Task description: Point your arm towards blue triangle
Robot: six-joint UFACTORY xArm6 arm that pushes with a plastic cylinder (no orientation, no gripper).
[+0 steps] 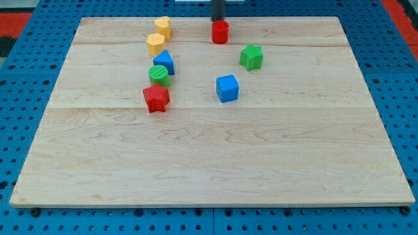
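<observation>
The arm's dark rod enters at the view's top edge, and my tip [217, 20] sits just behind the red cylinder [221, 31], its very end hard to separate from that block; the rig carries no jaws, so there is nothing to open or close. The blue triangle [164, 62], the task's target, lies in a crowded column toward the view's upper left, just below the lower yellow block [155, 44], with the upper yellow block [163, 27] behind that, and just above the green cylinder [158, 74], which in turn sits beside the red star [156, 98]. A green star [251, 57] and a blue cube [227, 88] stand apart, right of centre on the wooden board [209, 156]. Judged from this layout, the job looks unfinished: the tip is well apart from the triangle, up and to the view's right of it, with bare board between them. What appears left is a run toward the view's left and bottom, stopping short of the tightly packed neighbours.
</observation>
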